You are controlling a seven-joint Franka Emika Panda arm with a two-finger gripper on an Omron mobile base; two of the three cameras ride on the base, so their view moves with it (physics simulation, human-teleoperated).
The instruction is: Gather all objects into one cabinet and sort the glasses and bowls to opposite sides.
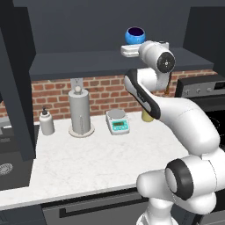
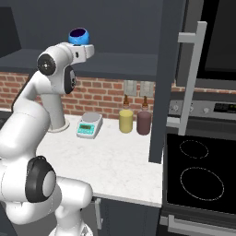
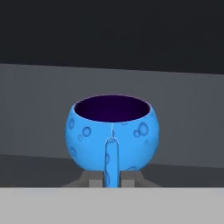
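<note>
My gripper (image 3: 111, 180) is shut on the small blue mug (image 3: 113, 131), pinching its handle. The mug is glossy, spotted and dark inside, and it stands upright. In the left base view the arm reaches up, and the mug (image 1: 135, 35) sits just above the white hand of the gripper (image 1: 132, 45), over the dark cabinet's shelf (image 1: 83, 59). From the right base view the mug (image 2: 78, 36) is at the shelf's (image 2: 124, 62) left part, above the gripper (image 2: 81, 45). I cannot tell whether the mug touches the shelf. The glasses and the bowl are out of view.
On the white counter (image 1: 96, 162) stand a soap bottle (image 1: 46, 122), a paper-towel holder (image 1: 81, 115) and a small scale (image 1: 117, 121). A yellow canister (image 2: 125, 120) and a dark one (image 2: 144, 122) stand by the brick wall. An open cabinet door (image 2: 165, 78) hangs beside the stove (image 2: 200, 179).
</note>
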